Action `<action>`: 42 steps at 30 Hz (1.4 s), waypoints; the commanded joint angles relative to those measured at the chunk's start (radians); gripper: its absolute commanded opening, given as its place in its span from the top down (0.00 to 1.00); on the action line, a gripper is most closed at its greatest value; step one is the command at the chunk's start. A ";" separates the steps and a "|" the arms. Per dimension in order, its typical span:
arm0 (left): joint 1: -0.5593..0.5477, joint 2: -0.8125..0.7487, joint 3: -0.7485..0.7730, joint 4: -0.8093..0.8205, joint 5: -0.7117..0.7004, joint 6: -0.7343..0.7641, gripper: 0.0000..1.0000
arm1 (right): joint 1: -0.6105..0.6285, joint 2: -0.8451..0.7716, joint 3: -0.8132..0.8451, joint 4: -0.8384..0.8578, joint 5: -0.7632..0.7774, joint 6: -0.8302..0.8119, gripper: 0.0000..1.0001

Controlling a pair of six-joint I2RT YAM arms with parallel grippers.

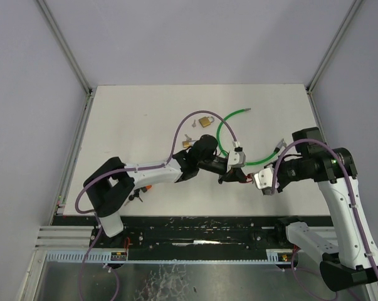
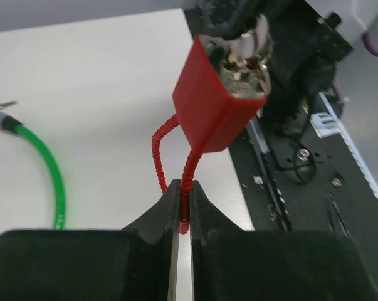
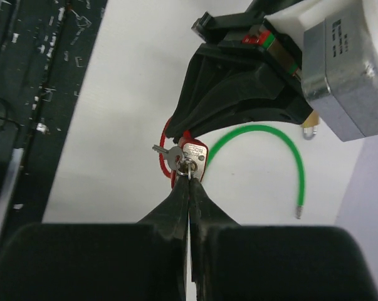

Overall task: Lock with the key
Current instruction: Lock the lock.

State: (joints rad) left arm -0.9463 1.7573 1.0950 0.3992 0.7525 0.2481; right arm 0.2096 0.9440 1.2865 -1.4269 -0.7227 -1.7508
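**Red padlock (image 2: pixel 217 103) held between both grippers, key at its face**

Near edge: black base rail (image 1: pixel 201 233), with both arms rising from it. Just beyond it, over the front of the white table (image 1: pixel 132 113), the two grippers meet right of centre.

Left gripper (image 2: pixel 184 189): fingers pressed together on one leg of the red cable shackle (image 2: pixel 158 147). The padlock body stands out past the fingertips, its keyway face turned toward the right arm.

Right gripper (image 3: pixel 189 180): closed, with the tips pinching the key (image 3: pixel 187 167) where it sits at the lock's face. A second small key (image 3: pixel 165 151) sticks out sideways next to it (whether a ring joins them I cannot tell).

Beyond the lock: green cable (image 1: pixel 222 133) curving on the table, one end reaching toward the far right.

Farther still: brass padlock (image 1: pixel 205 121) lying flat, just beside the cable's arc. A second brass piece (image 1: pixel 187 143) sits close to the left arm's wrist, partly hidden.
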 commanded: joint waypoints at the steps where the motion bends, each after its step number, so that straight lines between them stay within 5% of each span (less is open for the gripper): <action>1: 0.038 0.027 0.003 -0.167 0.220 0.022 1.00 | 0.010 0.022 -0.017 -0.041 0.006 0.078 1.00; 8: 0.117 -0.001 -0.059 0.038 0.359 -0.166 1.00 | 0.008 0.045 -0.034 -0.033 0.019 0.091 1.00; 18: 0.118 0.091 0.057 -0.141 0.445 -0.169 1.00 | 0.008 -0.017 -0.016 0.044 0.022 0.043 1.00; 28: 0.118 0.076 0.034 -0.103 0.393 -0.190 1.00 | 0.009 -0.002 0.068 0.014 0.083 0.044 1.00; 32: 0.118 0.061 0.013 -0.068 0.350 -0.207 1.00 | 0.008 -0.008 0.049 0.072 0.087 0.158 0.75; 35: 0.117 0.013 -0.044 0.022 0.275 -0.228 1.00 | 0.008 -0.001 0.068 0.121 0.112 0.325 0.68; 37: 0.118 -0.029 -0.109 0.124 0.176 -0.237 1.00 | 0.007 -0.018 0.058 0.163 0.084 0.428 0.66; 42: 0.060 -0.184 -0.321 0.365 -0.251 -0.077 1.00 | -0.006 -0.169 -0.082 0.492 -0.071 0.904 0.28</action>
State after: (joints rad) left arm -0.8433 1.7039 0.8806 0.4767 0.8684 0.0525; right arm 0.2169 0.8886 1.2808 -1.2087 -0.6636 -1.2758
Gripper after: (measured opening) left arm 0.026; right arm 0.616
